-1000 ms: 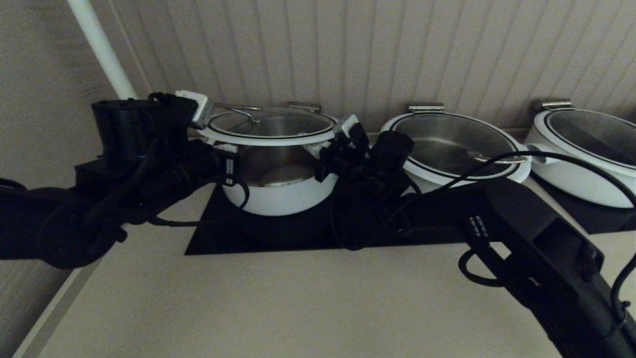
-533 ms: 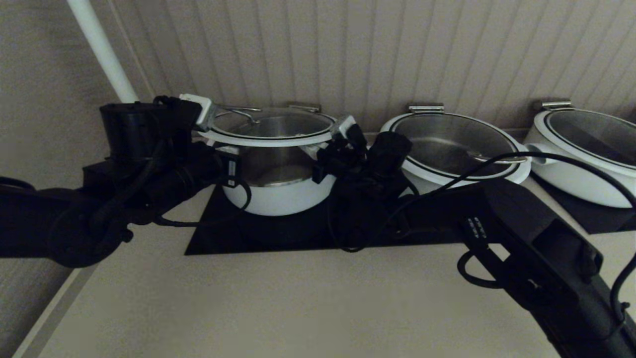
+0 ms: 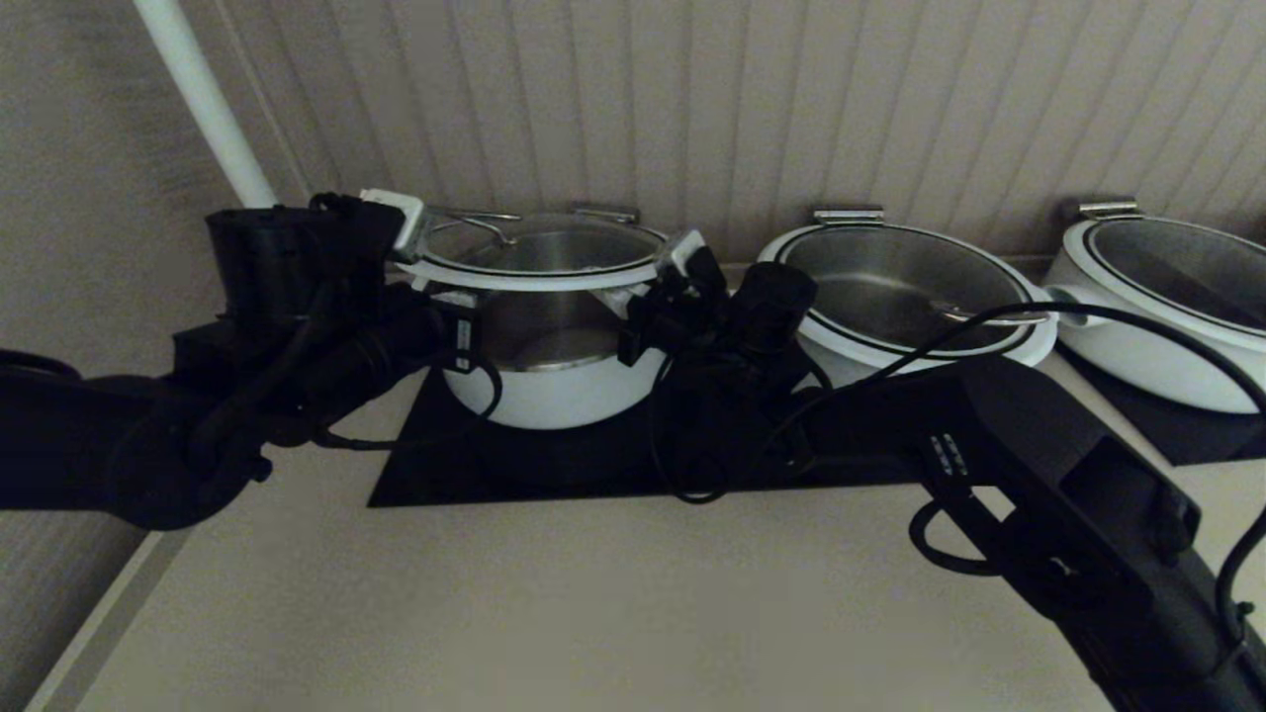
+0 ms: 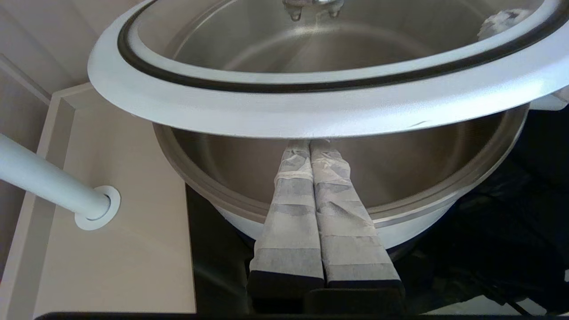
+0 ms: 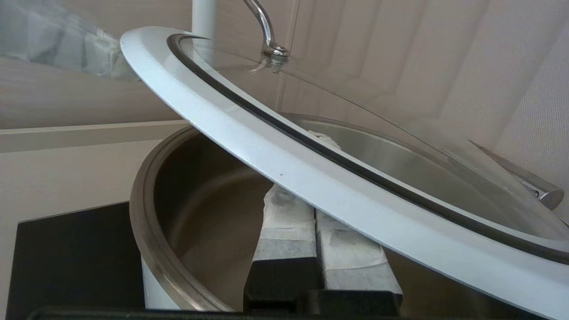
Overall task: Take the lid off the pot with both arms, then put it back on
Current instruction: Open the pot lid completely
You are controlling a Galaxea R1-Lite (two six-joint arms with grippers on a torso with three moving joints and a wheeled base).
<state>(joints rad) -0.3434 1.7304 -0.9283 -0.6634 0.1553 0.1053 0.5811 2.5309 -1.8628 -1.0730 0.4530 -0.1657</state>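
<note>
The lid [image 3: 524, 277] is held a little above the white pot [image 3: 554, 391], tilted, with the steel inside showing beneath it. My left gripper [image 3: 401, 232] is at its left edge and my right gripper [image 3: 682, 255] at its right edge. In the left wrist view the shut left gripper [image 4: 310, 144] reaches under the lid's white ring [image 4: 311, 111], over the pot's rim [image 4: 222, 195]. In the right wrist view the shut right gripper [image 5: 313, 218] lies under the ring [image 5: 311, 178], above the pot [image 5: 146, 213]. The lid rests on both pairs of fingers; their tips are hidden.
The pot stands on a black mat [image 3: 593, 465]. Two wider white pots with glass lids [image 3: 910, 287] [image 3: 1167, 297] stand to the right. A white pole [image 3: 203, 99] rises at the back left, and the panelled wall is close behind.
My left arm has shifted slightly to the right and the lid has stayed at about the same height. It stays raised above the pot on both grippers.
</note>
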